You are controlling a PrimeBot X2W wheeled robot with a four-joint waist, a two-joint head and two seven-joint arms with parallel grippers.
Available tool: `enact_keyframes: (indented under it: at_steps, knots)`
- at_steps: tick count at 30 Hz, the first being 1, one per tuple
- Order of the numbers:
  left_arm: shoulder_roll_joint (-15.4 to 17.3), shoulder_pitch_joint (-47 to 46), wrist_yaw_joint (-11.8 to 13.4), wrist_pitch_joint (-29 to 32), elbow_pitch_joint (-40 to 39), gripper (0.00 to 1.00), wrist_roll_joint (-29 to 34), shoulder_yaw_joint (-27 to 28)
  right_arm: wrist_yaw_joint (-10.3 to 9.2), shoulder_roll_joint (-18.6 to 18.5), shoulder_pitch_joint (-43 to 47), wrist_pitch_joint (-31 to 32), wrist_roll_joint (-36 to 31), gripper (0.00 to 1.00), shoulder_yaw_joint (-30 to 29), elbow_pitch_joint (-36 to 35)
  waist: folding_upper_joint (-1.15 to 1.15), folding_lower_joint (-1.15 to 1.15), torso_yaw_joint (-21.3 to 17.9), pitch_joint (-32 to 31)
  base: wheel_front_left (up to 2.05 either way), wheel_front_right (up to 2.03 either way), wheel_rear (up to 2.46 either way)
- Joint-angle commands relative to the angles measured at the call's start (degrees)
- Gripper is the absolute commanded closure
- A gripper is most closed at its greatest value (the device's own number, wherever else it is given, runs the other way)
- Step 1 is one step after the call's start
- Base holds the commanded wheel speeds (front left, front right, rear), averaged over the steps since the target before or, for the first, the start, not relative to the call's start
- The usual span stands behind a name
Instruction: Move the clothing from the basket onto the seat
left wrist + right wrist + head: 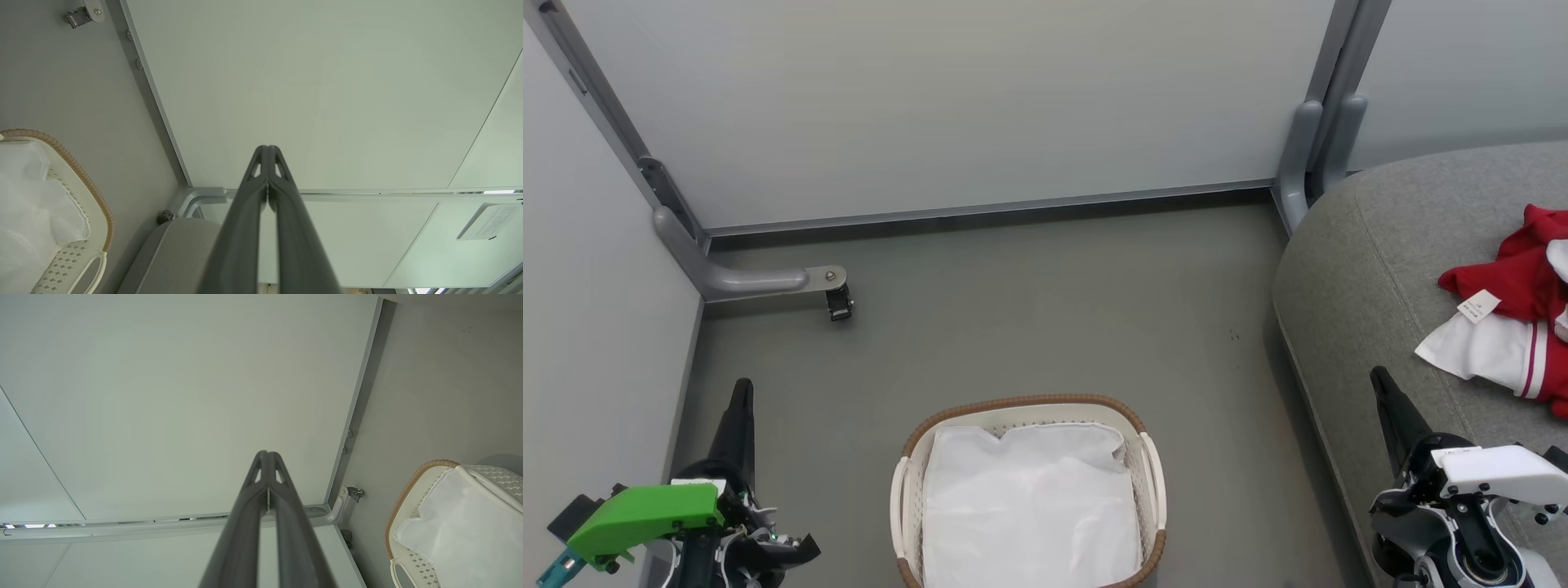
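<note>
Red and white clothing (1515, 318) lies on the grey seat (1364, 269), well apart from the basket (1029, 403) with its white liner (1029, 506). Left tool (742, 388) and right tool (1379, 377) are clenched, grasping nothing.

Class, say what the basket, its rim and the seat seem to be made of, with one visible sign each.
The basket looks like smooth moulded white plastic: perforated walls. Its rim is brown with a woven look, cane or plastic, unclear. The seat seems matte grey woven fabric: stitched seams.
</note>
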Motion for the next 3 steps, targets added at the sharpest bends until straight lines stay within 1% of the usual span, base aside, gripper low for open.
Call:
enact_keyframes:
  at_steps: [1, 3]
  knots:
    - [0.33, -0.57, -0.23, 0.16, -0.05, 1.00, -0.16, 0.11, -0.02, -0.34, -0.36, 0.06, 0.24, 1.00, -0.08, -0.19, 0.00, 0.00, 0.00, 0.00, 0.00, 0.00, 0.00]
    - [0.34, -0.57, -0.24, 0.16, -0.07, 1.00, -0.16, 0.11, -0.02, -0.34, -0.36, 0.06, 0.24, 1.00, -0.08, -0.19, 0.00, 0.00, 0.00, 0.00, 0.00, 0.00, 0.00]
